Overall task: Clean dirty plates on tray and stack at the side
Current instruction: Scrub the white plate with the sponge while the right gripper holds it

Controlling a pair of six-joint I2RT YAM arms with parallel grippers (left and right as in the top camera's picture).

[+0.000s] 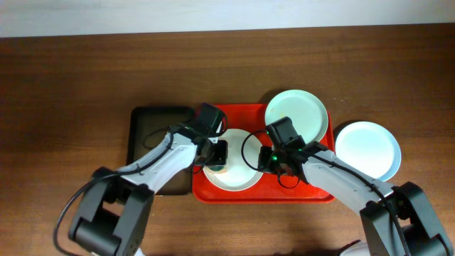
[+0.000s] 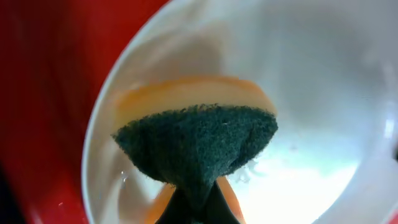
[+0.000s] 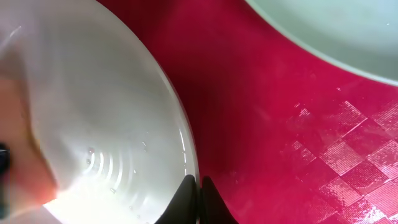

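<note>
The red tray (image 1: 313, 188) holds a white plate (image 1: 238, 178) at its left. A pale green plate (image 1: 296, 114) lies on the tray's far right corner. A pale blue plate (image 1: 367, 149) rests on the table to the right of the tray. My left gripper (image 2: 198, 208) is shut on a sponge (image 2: 196, 146), whose dark green scouring face is up and whose orange side is on the white plate (image 2: 311, 74). My right gripper (image 3: 198, 199) is shut on the right rim of the white plate (image 3: 93, 112), one finger inside the rim and one over the red tray (image 3: 261, 112).
A narrower black tray (image 1: 153, 139) lies just left of the red tray, under my left arm. The pale green plate's edge (image 3: 336, 31) shows in the top right of the right wrist view. Brown tabletop surrounds both trays.
</note>
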